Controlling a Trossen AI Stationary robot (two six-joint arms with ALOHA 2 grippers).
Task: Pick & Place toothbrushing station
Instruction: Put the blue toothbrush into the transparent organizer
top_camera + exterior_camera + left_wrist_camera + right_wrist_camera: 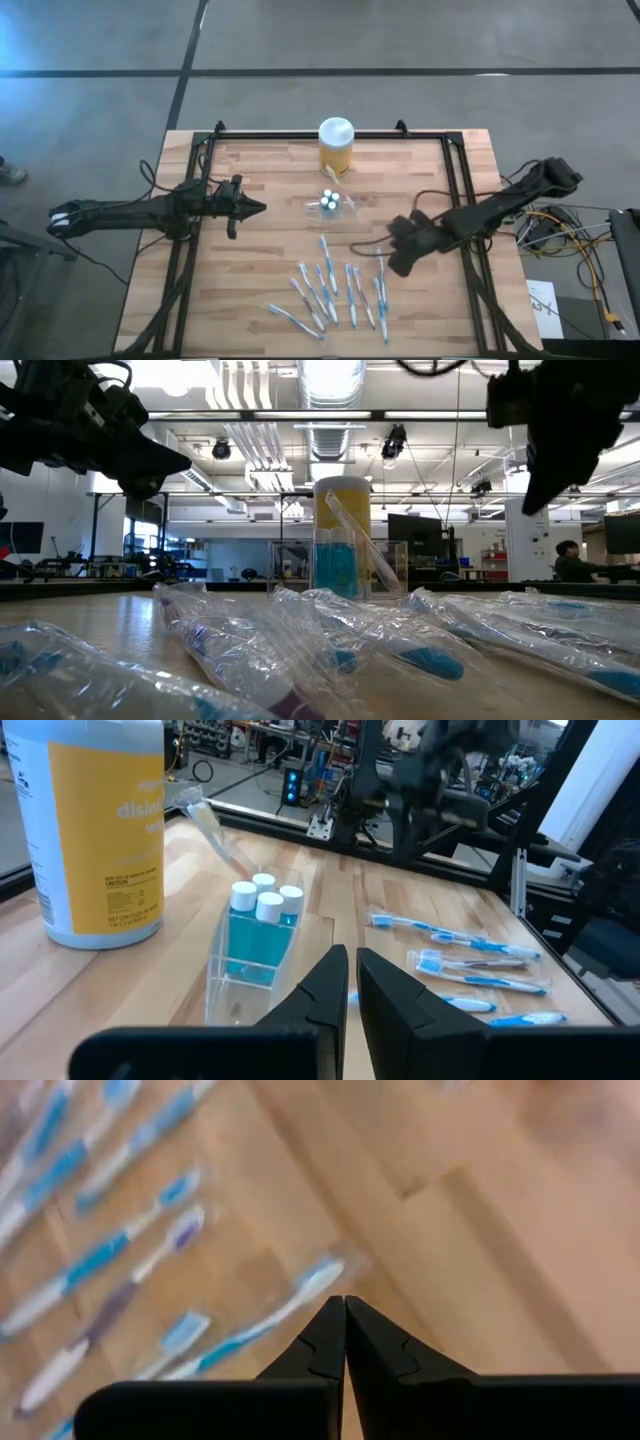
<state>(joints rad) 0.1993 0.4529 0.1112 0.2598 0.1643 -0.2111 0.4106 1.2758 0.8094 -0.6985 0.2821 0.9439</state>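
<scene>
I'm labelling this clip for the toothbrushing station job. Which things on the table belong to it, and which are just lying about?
Part of the job:
- small clear plastic holder with white-capped round pieces
- slim blue-and-white toothbrushes in clear wrappers

Lying about:
- large yellow jar with white lid

Matt wooden table [250, 280], clear glossy plastic holder [250, 955] — crinkly shiny wrappers on toothbrushes [325, 290].

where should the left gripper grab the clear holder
Probably across the clear holder's two long side walls, low, coming from the left gripper's side. It is narrow with flat walls facing outward; the white-capped pieces fill only its middle and the yellow jar stands close behind.
</scene>
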